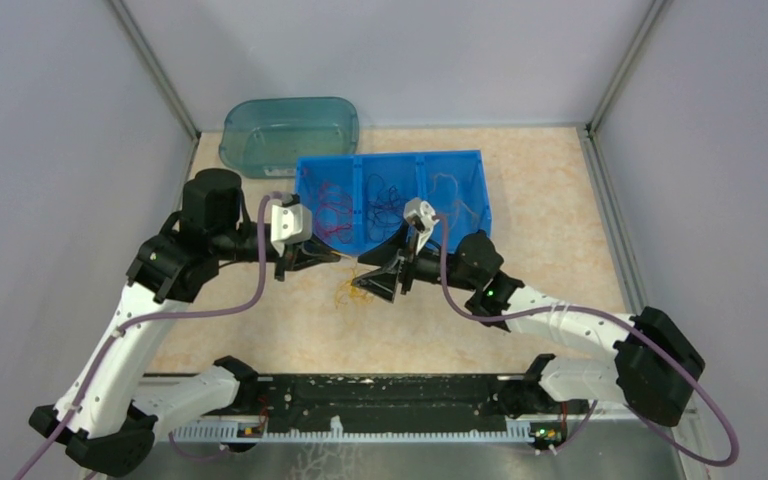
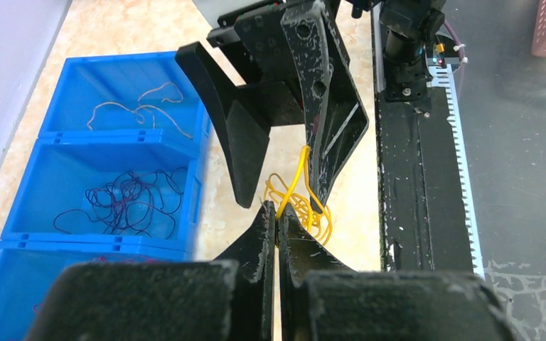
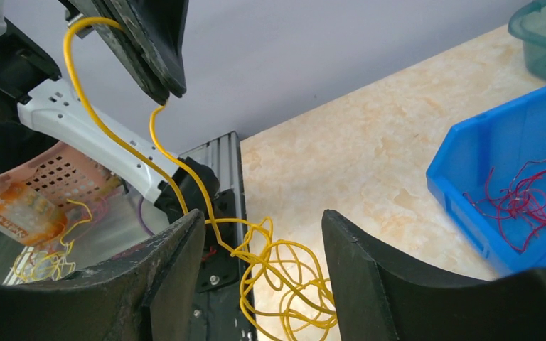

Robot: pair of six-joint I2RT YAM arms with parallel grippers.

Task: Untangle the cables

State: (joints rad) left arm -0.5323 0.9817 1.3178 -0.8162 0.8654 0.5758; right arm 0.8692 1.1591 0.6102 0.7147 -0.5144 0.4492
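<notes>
table (image 1: 560, 250): beige marbled top | far middle: blue bin (image 1: 390, 157), three bays | just behind its left end: teal tub (image 1: 250, 155), see-through | in front of bin: yellow cables (image 1: 353, 292), loose clump hanging from left pincer

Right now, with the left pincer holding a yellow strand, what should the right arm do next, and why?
Probably close the right pincer on the yellow clump. The left pincer is shut on one strand rising from it, and the clump lies between the right's open jaws, so pinning it should let the strand pull free.
</notes>
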